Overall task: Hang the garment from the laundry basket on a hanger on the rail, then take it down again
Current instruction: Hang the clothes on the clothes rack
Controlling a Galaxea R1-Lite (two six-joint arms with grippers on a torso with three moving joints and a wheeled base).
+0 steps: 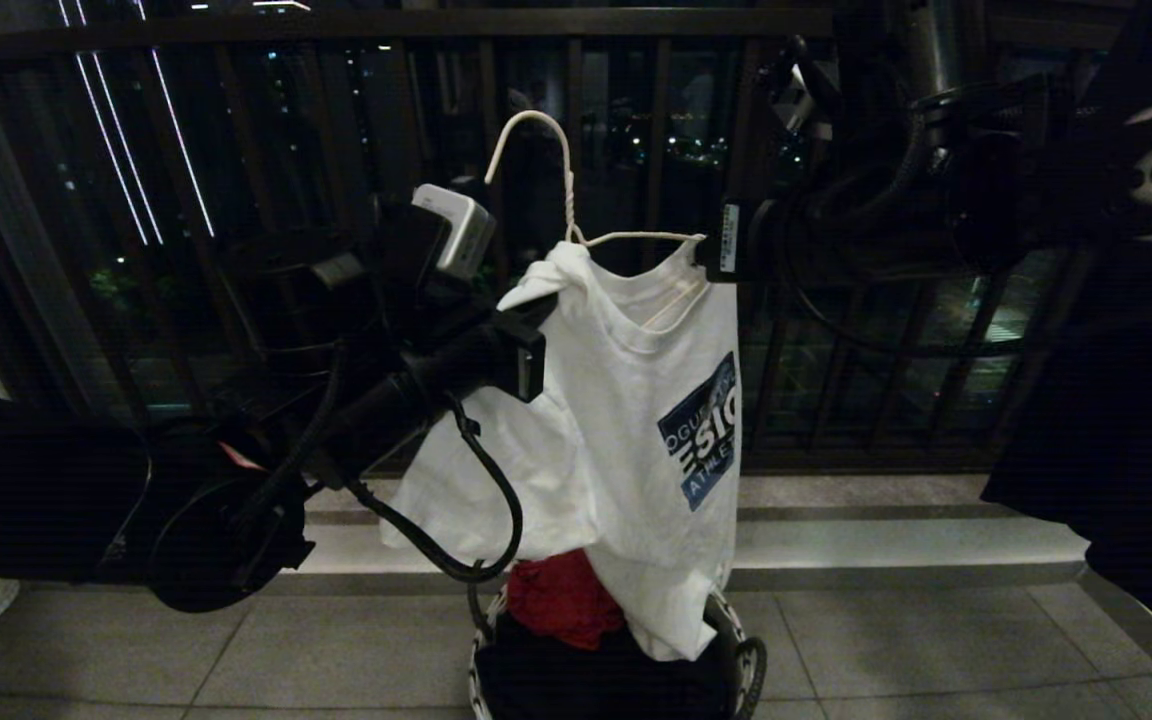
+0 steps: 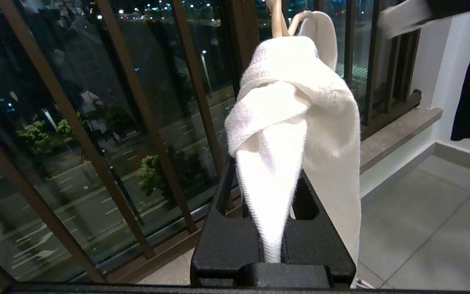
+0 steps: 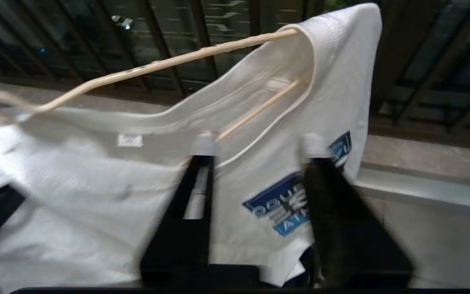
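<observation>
White T-shirt (image 1: 626, 430) w/ blue chest logo was seen draped on thin white wire hanger (image 1: 576, 215), held up in mid-air in front of the dark barred balcony railing (image 1: 266, 200). One shoulder was threaded over the hanger arm on the robot's right side; the other shoulder was bunched near the hanger neck. Shirt hem was hanging down into the laundry basket (image 1: 736, 640), just beside a red cloth (image 1: 561, 595) lying in the basket on top of smth dark.

L gripper (image 1: 534, 305) was positioned at the bunched shoulder; in the left wrist view its jaws were clamped narrow on a fold of the shirt (image 2: 271, 196), fabric pinched between them. Hanger neck was visible just above the bunched cloth in that view.

R gripper (image 1: 711, 250) was placed at the other end of the hanger, by the threaded shoulder. In the right wrist view its fingers (image 3: 202, 179) were parted, roughly mid-width, nothing gripped; collar and hanger bar were seen just beyond the tips, slightly blurred.

Pale tiled floor (image 1: 936, 650) was noted under the basket.
</observation>
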